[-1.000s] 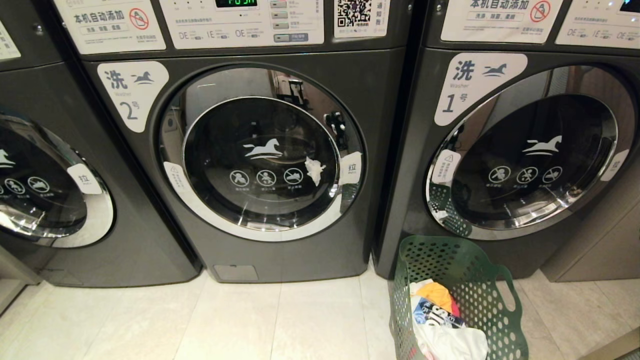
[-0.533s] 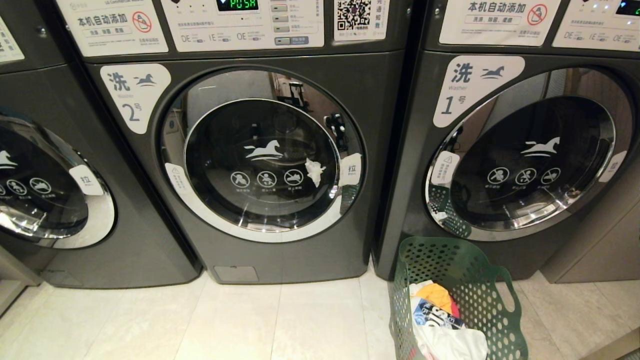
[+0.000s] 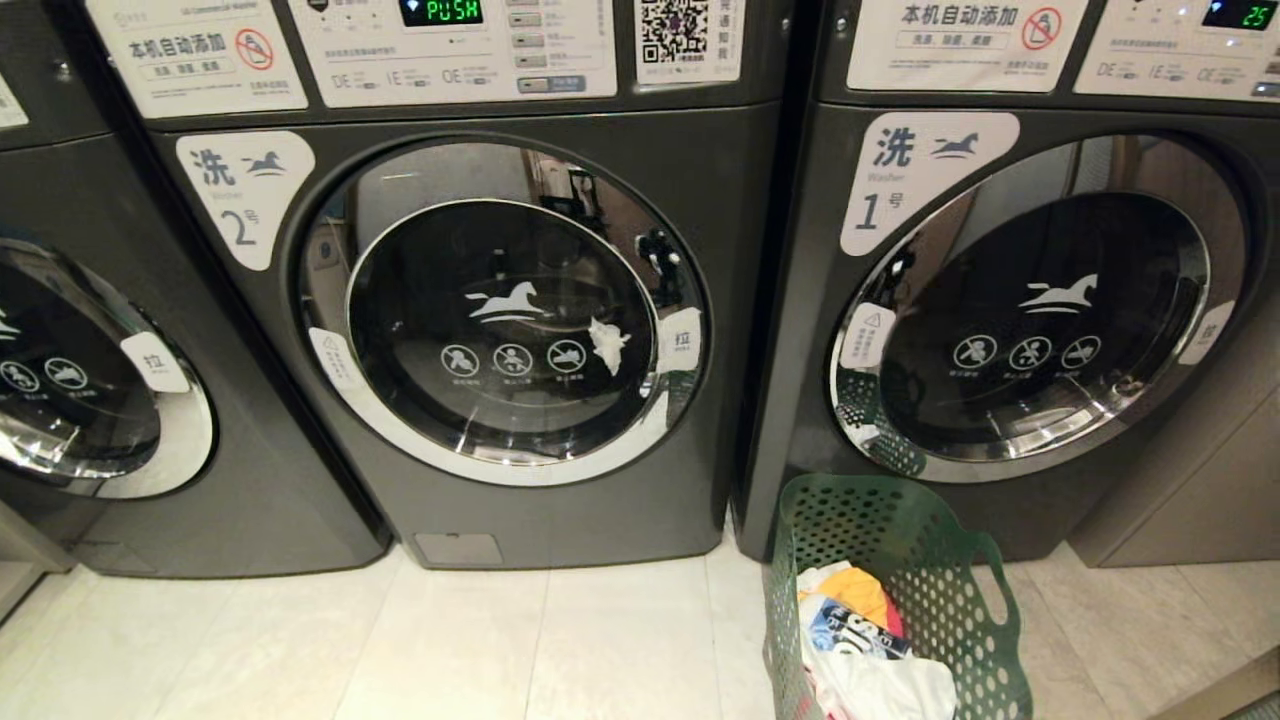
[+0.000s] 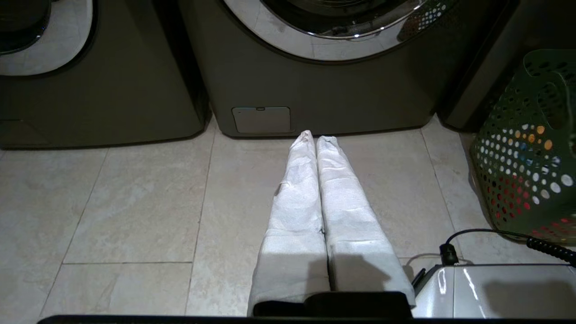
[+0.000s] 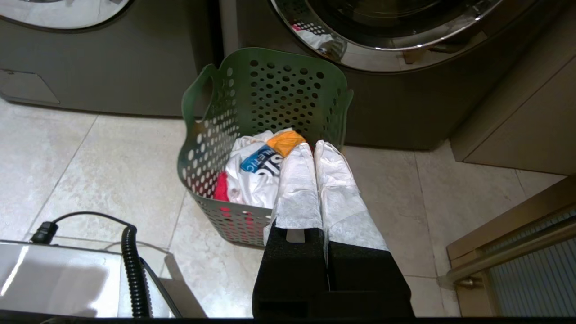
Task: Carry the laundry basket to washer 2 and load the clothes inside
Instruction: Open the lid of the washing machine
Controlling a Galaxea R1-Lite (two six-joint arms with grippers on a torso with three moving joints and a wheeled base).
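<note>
Washer 2 (image 3: 500, 330), dark grey with a round chrome-rimmed door that is closed, stands in the middle of the head view. The green laundry basket (image 3: 960, 560) sits on the floor to its right, in front of the washer labelled 1 (image 3: 1040, 310). In it lie the clothes (image 3: 860, 640): white with blue lettering, yellow-orange and pink-red. Neither arm shows in the head view. My left gripper (image 4: 317, 137) is shut and empty above the floor tiles before washer 2. My right gripper (image 5: 314, 146) is shut and empty, hovering above the near right part of the basket (image 5: 270, 90).
A third washer (image 3: 90, 370) stands at the left. A beige cabinet side (image 3: 1180, 500) is right of washer 1. The robot's white base and black cable (image 4: 490, 279) show low in both wrist views. Pale floor tiles (image 3: 450, 640) lie before washer 2.
The whole head view has shifted slightly: the washers and basket sit a little further left in the picture, so the camera has moved. Nothing in the scene itself moved.
</note>
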